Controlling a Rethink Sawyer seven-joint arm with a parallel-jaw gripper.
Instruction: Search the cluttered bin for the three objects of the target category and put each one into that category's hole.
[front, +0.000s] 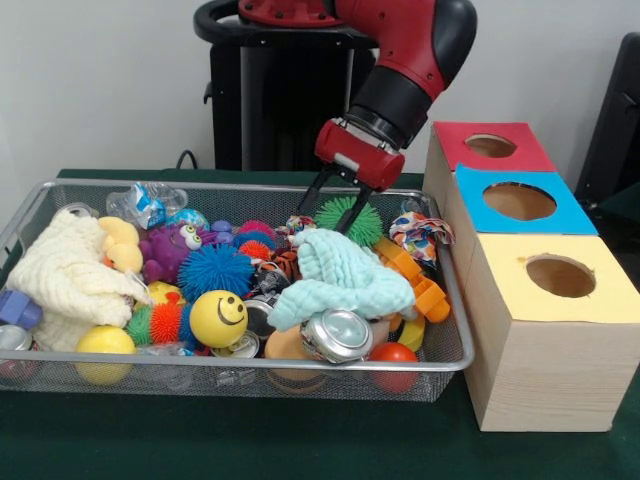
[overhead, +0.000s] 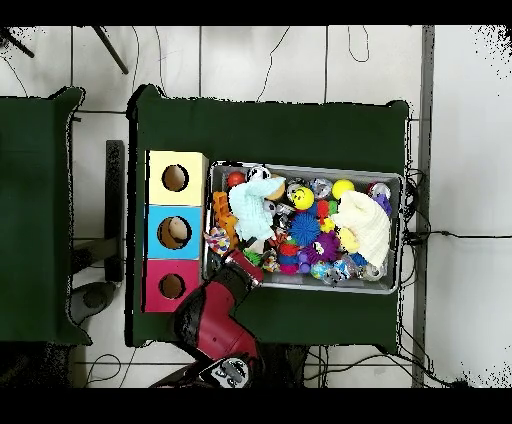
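Observation:
The wire mesh bin (front: 300, 366) is full of toys; it also shows in the overhead view (overhead: 300, 166). My gripper (front: 322, 220) is open and empty, low over the bin's far side, beside a green spiky ball (front: 352, 222). It shows in the overhead view (overhead: 243, 268) at the bin's lower-left corner. One printed fabric piece (front: 420, 235) lies in the bin's far right corner, and shows from above (overhead: 218, 240). A smaller printed scrap (front: 299, 223) lies by one of my fingertips. The hole (front: 560, 275) in the yellow panel, also seen from above (overhead: 175, 178), is open.
A mint cloth (front: 340, 272), a cream cloth (front: 62, 270), a purple monster (front: 170, 250), a blue spiky ball (front: 213, 268), a smiley ball (front: 218, 318) and a can (front: 338, 335) crowd the bin. Blue-panelled (front: 518, 201) and red-panelled (front: 490, 146) boxes stand behind the yellow one.

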